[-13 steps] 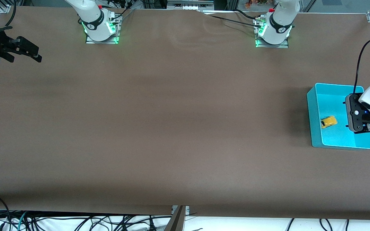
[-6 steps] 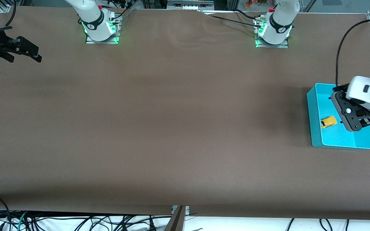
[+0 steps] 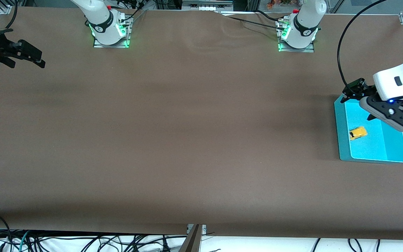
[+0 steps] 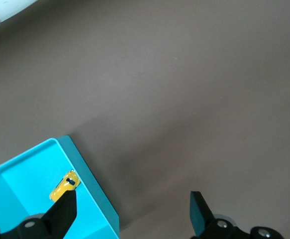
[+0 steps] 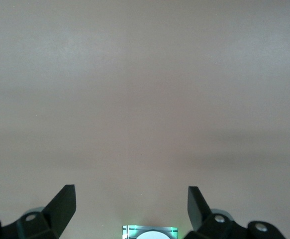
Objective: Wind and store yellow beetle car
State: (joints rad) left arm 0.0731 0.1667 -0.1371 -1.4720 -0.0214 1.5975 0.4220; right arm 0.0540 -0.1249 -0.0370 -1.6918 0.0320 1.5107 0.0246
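The yellow beetle car [image 3: 358, 133] lies on the floor of a teal bin [image 3: 340, 140] at the left arm's end of the table. My left gripper [image 3: 352, 91] hangs open and tilted over a corner of that bin, holding nothing and clear of the car. The left wrist view shows the car [image 4: 65, 185] inside the bin [image 4: 96, 188], just past one finger of the left gripper [image 4: 132, 200]. My right gripper [image 3: 36, 57] waits open and empty above the table at the right arm's end. In the right wrist view brown table and part of an arm's base lie between the fingers of the right gripper [image 5: 131, 195].
Brown table surface [image 3: 194, 133] stretches between the two arms. The right arm's base [image 3: 110, 32] and the left arm's base [image 3: 296, 36] stand along the table's edge farthest from the front camera. Cables [image 3: 82, 241] hang below the near edge.
The left gripper has risen higher above the bin and swung up toward its corner, tilting as it went. The car stays put in the bin. The right arm has not moved.
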